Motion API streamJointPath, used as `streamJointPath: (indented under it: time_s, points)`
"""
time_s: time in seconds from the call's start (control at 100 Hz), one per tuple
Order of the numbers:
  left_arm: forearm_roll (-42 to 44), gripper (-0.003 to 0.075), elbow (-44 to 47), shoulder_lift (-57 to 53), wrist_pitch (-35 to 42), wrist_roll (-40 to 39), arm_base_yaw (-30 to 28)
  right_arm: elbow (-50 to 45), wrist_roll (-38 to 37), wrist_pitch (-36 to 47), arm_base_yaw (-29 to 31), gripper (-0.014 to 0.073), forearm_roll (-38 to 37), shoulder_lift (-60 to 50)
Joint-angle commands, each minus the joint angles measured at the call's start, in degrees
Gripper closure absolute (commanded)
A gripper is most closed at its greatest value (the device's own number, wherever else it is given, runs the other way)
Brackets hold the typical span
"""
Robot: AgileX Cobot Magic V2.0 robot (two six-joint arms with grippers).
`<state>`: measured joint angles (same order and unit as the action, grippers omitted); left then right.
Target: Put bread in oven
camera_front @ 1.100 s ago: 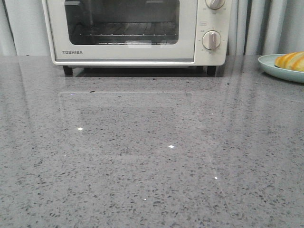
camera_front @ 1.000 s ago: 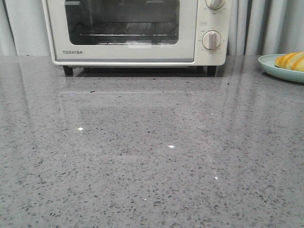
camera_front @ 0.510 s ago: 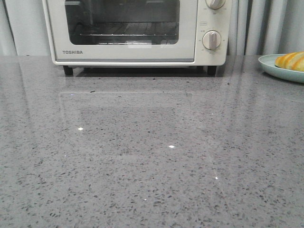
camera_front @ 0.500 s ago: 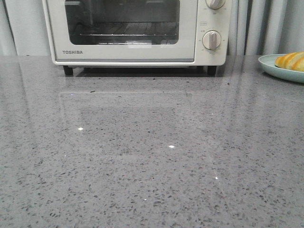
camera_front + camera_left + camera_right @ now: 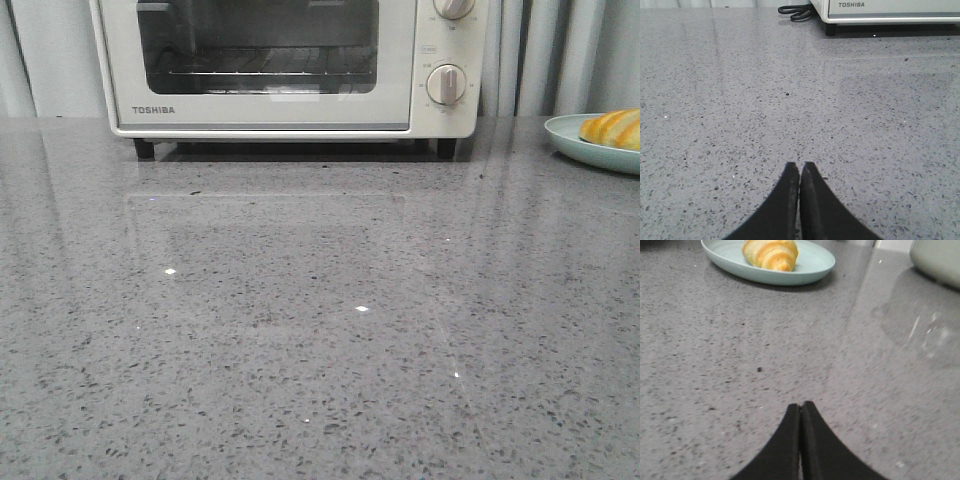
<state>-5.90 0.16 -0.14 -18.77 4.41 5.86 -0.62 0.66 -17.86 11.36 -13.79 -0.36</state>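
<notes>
The bread [image 5: 612,128], a golden-orange striped roll, lies on a pale green plate [image 5: 575,138] at the far right of the table. It also shows in the right wrist view [image 5: 771,253], well ahead of my right gripper [image 5: 800,405], which is shut and empty over the counter. The cream-white Toshiba oven [image 5: 420,40] stands at the back centre with its glass door closed. Its lower front edge shows in the left wrist view [image 5: 890,10]. My left gripper [image 5: 799,165] is shut and empty over the counter. Neither gripper shows in the front view.
The table is a grey speckled stone counter [image 5: 320,320]. A black power cord [image 5: 796,11] lies coiled beside the oven's left foot. A pale rounded object [image 5: 937,259] stands at the edge of the right wrist view. Curtains [image 5: 545,55] hang behind.
</notes>
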Motion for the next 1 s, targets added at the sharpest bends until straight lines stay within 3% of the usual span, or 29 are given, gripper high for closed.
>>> streamJointPath:
  time_s: [0.0,0.09,0.17,0.29,0.36,0.48,0.6,0.73,0.82,0.99]
  points:
    - [-0.6,0.0741,1.2,-1.5,5.4,-0.5,0.0,-1.4,0.5,9.9,-0.1,0.0661,-4.4,-1.2]
    - [-4.7,0.0741,1.2,-1.5,8.1,-0.5,0.1,-1.4,0.5,21.0,-0.1,0.0661,-4.4,-1.2]
    - [-13.8,0.0741,1.2,-1.5,11.0,-0.5,0.1,-1.4,0.5,29.8,-0.1,0.0661,-4.4,-1.2]
    - [-27.3,0.0741,1.2,-1.5,13.0,-0.5,0.1,-1.4,0.0,37.1,-0.1,0.0661,-2.5,-1.2]
    - [-35.4,0.0741,1.2,-1.5,15.1,-0.5,0.1,-1.4,-4.6,38.2,-0.1,0.0661,-0.2,-1.2]
    - [-48.0,0.0741,1.1,-1.5,16.6,-0.5,0.1,-0.8,-12.7,32.6,-0.1,0.0661,9.7,-1.2]
    - [-50.0,0.0741,0.3,-1.5,16.0,-0.1,0.2,1.5,-13.0,24.4,-0.1,0.0661,19.7,-1.2]
    - [-46.8,0.0742,-5.7,-0.6,9.3,8.6,1.1,6.5,-13.0,20.6,-0.1,0.0661,21.3,-1.1]
    - [-45.9,0.0742,-12.1,2.7,6.2,18.1,2.0,12.5,-13.0,12.5,-0.5,0.0661,21.3,0.4]
    - [-45.9,0.0741,-24.9,19.2,2.8,30.1,3.2,22.5,-10.9,0.3,-3.9,0.0661,21.3,7.9]
